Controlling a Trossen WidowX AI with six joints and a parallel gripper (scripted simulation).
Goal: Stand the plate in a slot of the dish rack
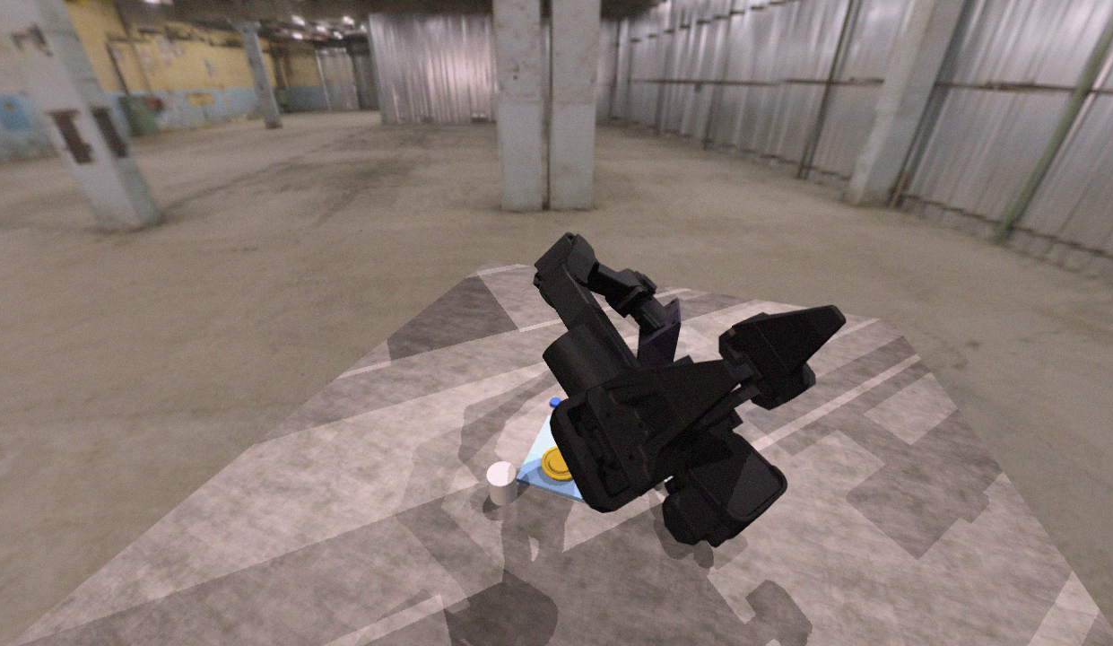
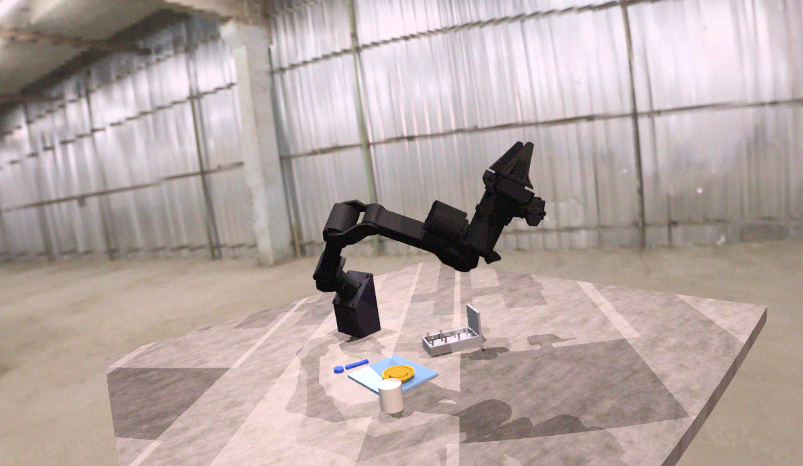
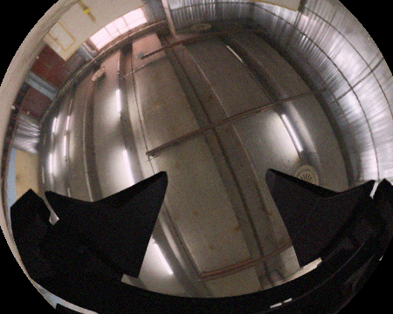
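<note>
The yellow plate [image 1: 556, 463] [image 2: 398, 371] lies flat on a light blue mat [image 1: 534, 458] [image 2: 422, 375] on the table. The grey dish rack [image 2: 450, 346], with short pegs and one raised end wall, stands just behind the mat to the right; in the top view the arm hides it. My gripper [image 1: 824, 317] [image 2: 522, 147] [image 3: 217, 176] is open and empty. It points upward, high above the table and well away from plate and rack. The wrist view shows only the ceiling between the two spread fingers.
A white cylinder cup [image 1: 501, 482] [image 2: 390, 395] stands at the mat's front corner. A small blue bar [image 2: 356, 364] [image 1: 554, 400] and a blue disc [image 2: 338, 369] lie left of the mat. The arm's base [image 2: 355, 310] stands behind them on the patterned table [image 2: 624, 347].
</note>
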